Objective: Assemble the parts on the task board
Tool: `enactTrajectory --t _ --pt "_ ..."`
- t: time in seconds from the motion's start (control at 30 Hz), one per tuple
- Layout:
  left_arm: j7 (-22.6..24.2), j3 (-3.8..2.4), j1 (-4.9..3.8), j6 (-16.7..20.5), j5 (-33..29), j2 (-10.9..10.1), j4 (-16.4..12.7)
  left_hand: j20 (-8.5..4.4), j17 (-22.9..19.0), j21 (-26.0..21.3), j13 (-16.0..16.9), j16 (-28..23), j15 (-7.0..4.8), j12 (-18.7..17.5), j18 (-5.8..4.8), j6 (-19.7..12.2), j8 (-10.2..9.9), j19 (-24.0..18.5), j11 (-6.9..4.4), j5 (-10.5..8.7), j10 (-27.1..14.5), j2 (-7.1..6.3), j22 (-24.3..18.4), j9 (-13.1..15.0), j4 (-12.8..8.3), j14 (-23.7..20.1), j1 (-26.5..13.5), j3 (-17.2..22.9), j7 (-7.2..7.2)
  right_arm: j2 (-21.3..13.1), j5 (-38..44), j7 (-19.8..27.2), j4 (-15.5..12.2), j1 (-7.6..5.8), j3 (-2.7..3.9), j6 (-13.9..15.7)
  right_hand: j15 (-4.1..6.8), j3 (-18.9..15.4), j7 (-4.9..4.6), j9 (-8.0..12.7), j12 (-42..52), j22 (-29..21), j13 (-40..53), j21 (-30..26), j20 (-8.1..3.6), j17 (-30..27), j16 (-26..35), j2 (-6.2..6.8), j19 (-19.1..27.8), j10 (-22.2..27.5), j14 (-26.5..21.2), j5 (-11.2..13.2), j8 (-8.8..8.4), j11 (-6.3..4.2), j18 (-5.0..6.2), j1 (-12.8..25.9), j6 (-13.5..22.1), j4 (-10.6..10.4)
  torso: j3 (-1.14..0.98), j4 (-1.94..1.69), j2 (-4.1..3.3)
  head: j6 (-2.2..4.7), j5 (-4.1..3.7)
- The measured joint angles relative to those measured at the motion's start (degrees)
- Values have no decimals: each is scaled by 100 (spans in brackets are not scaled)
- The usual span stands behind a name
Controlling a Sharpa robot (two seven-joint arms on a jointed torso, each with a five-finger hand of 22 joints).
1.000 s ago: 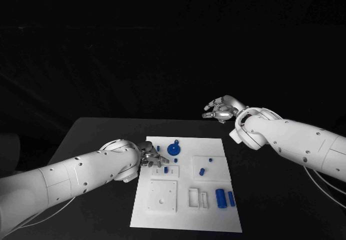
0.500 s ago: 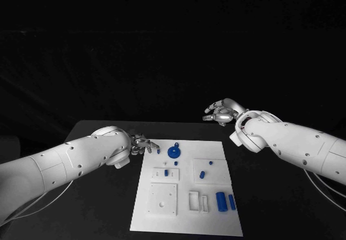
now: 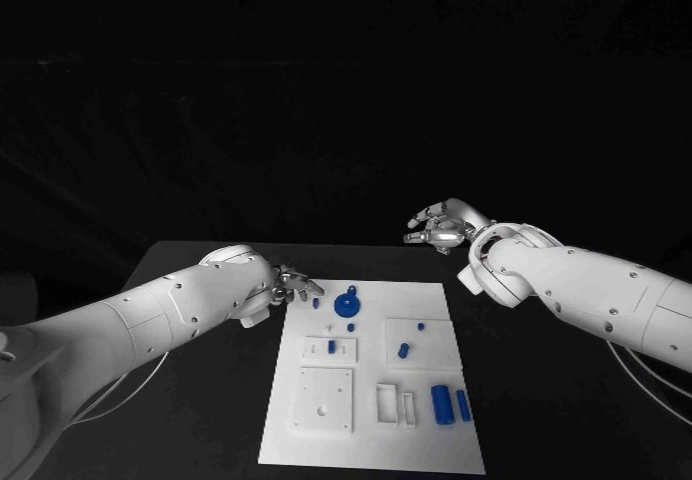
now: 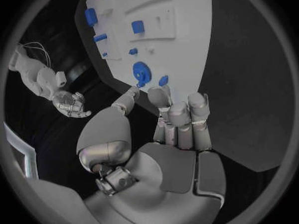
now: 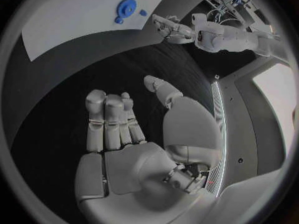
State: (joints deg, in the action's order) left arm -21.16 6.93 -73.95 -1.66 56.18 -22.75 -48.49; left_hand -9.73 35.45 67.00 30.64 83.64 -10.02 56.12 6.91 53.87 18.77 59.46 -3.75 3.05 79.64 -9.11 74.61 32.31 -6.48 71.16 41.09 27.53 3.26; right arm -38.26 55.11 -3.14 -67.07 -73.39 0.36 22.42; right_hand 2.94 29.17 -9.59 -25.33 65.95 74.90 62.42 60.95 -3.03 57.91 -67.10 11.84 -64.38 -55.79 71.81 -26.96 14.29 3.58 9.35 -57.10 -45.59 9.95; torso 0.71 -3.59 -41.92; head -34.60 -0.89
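The white task board (image 3: 378,440) lies in the middle of the black table. A blue round part (image 3: 348,303) stands near its far left corner, with a small blue piece (image 3: 317,300) beside it. My left hand (image 3: 293,283) hovers at that corner, fingers stretched out and empty; in the left wrist view its fingertips (image 4: 167,95) end just short of the small blue piece (image 4: 163,80) and the round part (image 4: 142,73). My right hand (image 3: 440,222) hangs open and empty beyond the board's far right corner, fingers (image 5: 109,119) curled.
Closer in on the board, a blue cylinder (image 3: 440,398) and a blue bar (image 3: 463,403) lie at the right. Small blue pieces (image 3: 330,346) (image 3: 404,350) sit in raised white blocks mid-board. A square white block (image 3: 323,398) lies at the near left.
My left hand has pulled back from over the board's left middle to its far left corner. The right hand has stayed nearly still.
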Motion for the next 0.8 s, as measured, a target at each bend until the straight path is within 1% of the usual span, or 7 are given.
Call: enactTrajectory --t 0.07,0.13,0.17,0.27,0.5,0.57,0.8 --pt "14 4 5 -49 42 86 144 -1 0 0 -4 0 58 0 3 -155 -86 -1 56 0 6 23 -7 -32 9 5 -23 -9 48 0 0 0 -16 0 0 0 0 -16 0 0 17 0 -6 0 0 0 0 0 0 0 0 56 0 0 0 0 0 16 5 14 -14 12 8" --pt "26 8 20 -86 91 148 251 -11 0 0 -12 0 57 0 12 -261 -134 -12 89 0 7 23 -7 -54 20 4 -23 -19 82 -5 -1 0 -25 -1 0 0 0 -16 0 0 17 0 -6 0 0 0 0 0 0 0 0 56 0 0 0 0 0 16 9 30 -31 20 12" --pt "32 11 33 -107 122 183 308 -2 0 0 -12 0 77 0 18 -271 -135 -37 98 0 -2 23 -7 -56 20 -16 -23 -19 92 -10 -1 0 -30 -1 0 0 0 -16 0 0 17 0 -6 0 0 0 0 0 0 0 0 56 0 0 0 0 0 16 8 36 -37 23 13" --pt "46 25 62 -150 196 245 410 0 0 0 -12 0 99 0 23 -331 -166 -40 99 0 -2 23 -7 -68 25 3 -23 -25 111 -23 -1 0 -41 -1 0 2 0 -16 0 0 17 0 -6 0 0 0 0 0 0 0 0 78 0 0 0 0 1 16 15 58 -61 35 16" --pt "65 28 79 -209 330 325 577 1 0 0 -17 0 99 0 27 -332 -169 -40 99 0 -1 23 -7 -69 35 3 -23 -35 113 -34 -2 0 -61 -2 0 5 0 -16 3 5 17 0 -12 0 0 0 0 0 0 0 0 78 0 0 0 0 3 16 25 91 -113 51 19" --pt "74 25 78 -219 357 348 621 1 0 0 -17 0 99 0 27 -331 -150 -40 117 0 16 23 -7 -56 35 3 -23 -35 112 -33 -2 -1 -64 -2 0 5 0 -16 3 5 17 0 -12 0 0 0 0 0 0 0 0 78 0 0 0 0 3 16 28 100 -129 59 26" --pt "122 9 52 -235 395 400 708 1 0 0 -23 0 99 0 25 -334 -150 -40 121 0 21 52 -6 -41 50 3 -47 -50 118 -24 -3 -1 -68 -2 0 6 0 -16 4 5 17 0 -12 0 0 0 0 0 0 0 0 100 0 0 0 0 4 16 42 116 -173 68 28"
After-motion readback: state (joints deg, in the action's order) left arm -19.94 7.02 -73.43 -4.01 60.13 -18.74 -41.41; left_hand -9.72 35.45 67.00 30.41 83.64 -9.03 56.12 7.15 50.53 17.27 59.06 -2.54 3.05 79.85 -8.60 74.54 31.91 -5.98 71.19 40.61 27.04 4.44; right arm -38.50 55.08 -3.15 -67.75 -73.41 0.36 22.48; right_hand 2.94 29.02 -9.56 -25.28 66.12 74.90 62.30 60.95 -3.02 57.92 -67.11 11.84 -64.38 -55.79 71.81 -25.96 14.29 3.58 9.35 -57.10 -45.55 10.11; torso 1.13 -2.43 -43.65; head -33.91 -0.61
